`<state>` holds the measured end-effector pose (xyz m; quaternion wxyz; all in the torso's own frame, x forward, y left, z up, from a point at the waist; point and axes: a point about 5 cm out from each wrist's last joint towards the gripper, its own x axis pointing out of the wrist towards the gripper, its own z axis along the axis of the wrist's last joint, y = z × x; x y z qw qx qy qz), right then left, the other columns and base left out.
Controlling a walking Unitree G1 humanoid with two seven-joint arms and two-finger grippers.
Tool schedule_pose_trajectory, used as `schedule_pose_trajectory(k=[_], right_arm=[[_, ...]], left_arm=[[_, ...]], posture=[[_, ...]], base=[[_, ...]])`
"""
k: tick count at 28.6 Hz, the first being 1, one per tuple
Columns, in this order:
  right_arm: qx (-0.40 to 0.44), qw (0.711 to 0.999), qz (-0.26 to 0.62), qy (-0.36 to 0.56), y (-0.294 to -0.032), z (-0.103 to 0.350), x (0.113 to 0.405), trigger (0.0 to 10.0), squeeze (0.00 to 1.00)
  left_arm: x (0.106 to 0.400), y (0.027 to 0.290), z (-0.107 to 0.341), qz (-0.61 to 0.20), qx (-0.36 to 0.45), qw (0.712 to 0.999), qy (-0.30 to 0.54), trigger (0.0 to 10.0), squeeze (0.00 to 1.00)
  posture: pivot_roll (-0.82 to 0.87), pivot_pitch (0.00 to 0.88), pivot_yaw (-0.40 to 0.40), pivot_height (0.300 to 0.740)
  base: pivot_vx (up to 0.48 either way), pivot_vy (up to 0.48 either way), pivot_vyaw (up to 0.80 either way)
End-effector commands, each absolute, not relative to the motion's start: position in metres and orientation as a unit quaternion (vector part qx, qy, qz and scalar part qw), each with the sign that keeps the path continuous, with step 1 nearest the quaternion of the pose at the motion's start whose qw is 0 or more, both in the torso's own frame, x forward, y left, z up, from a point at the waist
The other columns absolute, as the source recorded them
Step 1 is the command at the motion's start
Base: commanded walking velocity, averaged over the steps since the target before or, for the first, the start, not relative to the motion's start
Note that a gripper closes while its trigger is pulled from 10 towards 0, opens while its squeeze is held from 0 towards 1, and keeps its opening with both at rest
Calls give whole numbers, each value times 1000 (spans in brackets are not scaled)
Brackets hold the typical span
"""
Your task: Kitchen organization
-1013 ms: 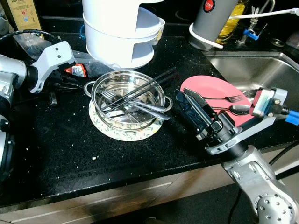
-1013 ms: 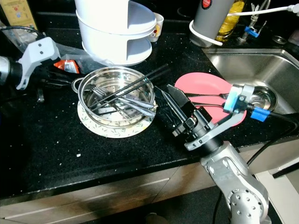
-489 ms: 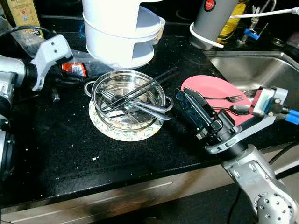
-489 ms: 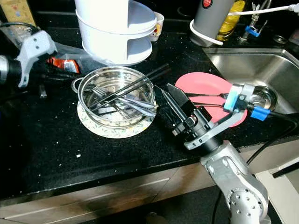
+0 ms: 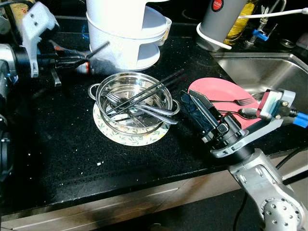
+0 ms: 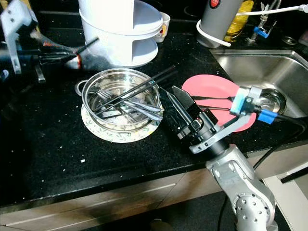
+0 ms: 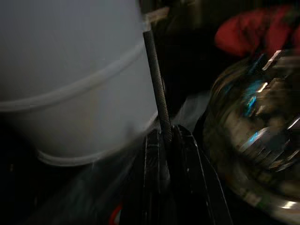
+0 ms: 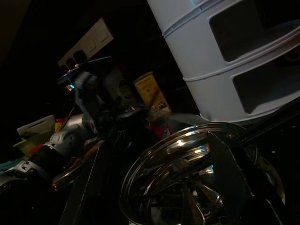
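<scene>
A steel bowl (image 5: 134,101) sits on a patterned plate (image 5: 130,137) in the middle of the black counter. It holds forks, spoons and two black chopsticks (image 5: 154,86). My left gripper (image 5: 82,60) is raised at the back left, shut on a thin black chopstick (image 5: 100,48) whose tip points at the white stacked container (image 5: 125,29). The left wrist view has the same chopstick (image 7: 159,108) clamped between the fingers. Just right of the bowl my right gripper (image 5: 191,98) hangs open, holding nothing. A pink plate (image 5: 216,89) behind it carries a fork and a spoon.
A steel sink (image 5: 260,72) lies at the right. A grey jug (image 5: 224,19) with a white cable stands at the back. A red packet (image 5: 82,68) lies under the left gripper. The counter's front edge runs close below the bowl.
My left arm has lifted and swung toward the back, and a black chopstick now sticks out from its fingers. The right arm and the bowl have stayed put.
</scene>
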<state>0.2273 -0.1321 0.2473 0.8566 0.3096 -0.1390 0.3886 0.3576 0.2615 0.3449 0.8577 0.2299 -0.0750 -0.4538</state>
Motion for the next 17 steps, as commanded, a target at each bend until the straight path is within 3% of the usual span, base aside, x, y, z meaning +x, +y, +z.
schedule_pose_trajectory(k=[1,8,17], right_arm=[[309,860,381,-144,-135,247,229,10000,0],[313,862,370,-145,-135,243,234,10000,0],[316,870,352,-142,-136,235,244,10000,0]], left_arm=[[353,257,349,-483,206,845,-102,0,0],[334,237,365,-522,115,817,-214,0,0],[308,214,359,-506,35,818,-272,0,0]], posture=[[79,126,-161,740],[93,112,-170,740],[123,98,-171,740]], base=[[0,0,0],[0,0,0],[0,0,0]])
